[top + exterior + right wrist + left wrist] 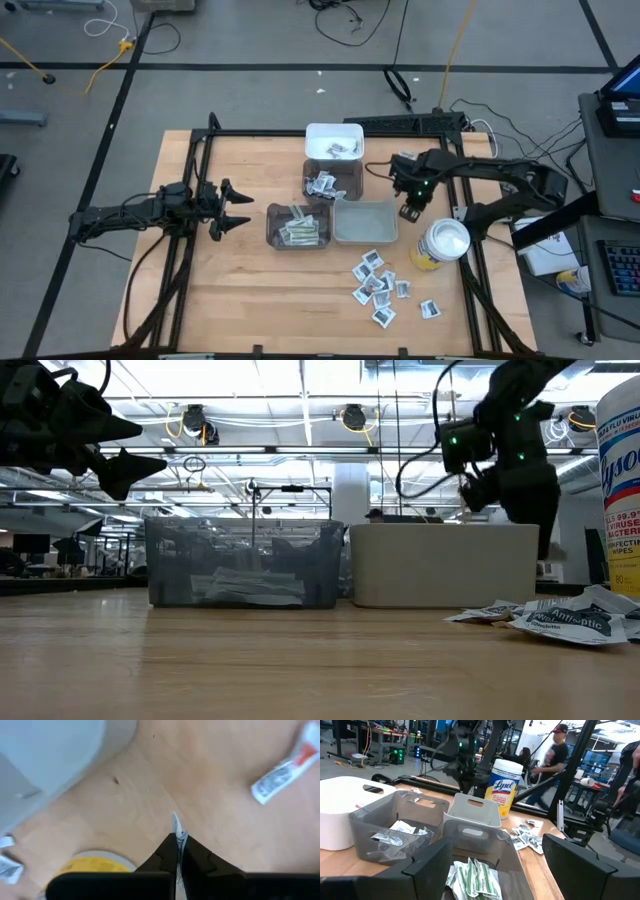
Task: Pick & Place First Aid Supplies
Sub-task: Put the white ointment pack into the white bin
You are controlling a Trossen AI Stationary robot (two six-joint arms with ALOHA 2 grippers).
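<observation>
The right gripper [176, 840] hung above the table at 3 o'clock from the light grey bin [365, 222], its fingers pinched on a thin white packet [176, 826]; the other packets [378, 282] lay scattered at 5 o'clock from that bin; the left gripper [240, 208] waited at 9 o'clock of the bins, fingers spread, holding nothing.

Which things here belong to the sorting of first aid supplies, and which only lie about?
Job:
- loose sachets
- thin packet in right gripper
- four bins

Lying about:
- Lysol canister
- cables on floor
</observation>
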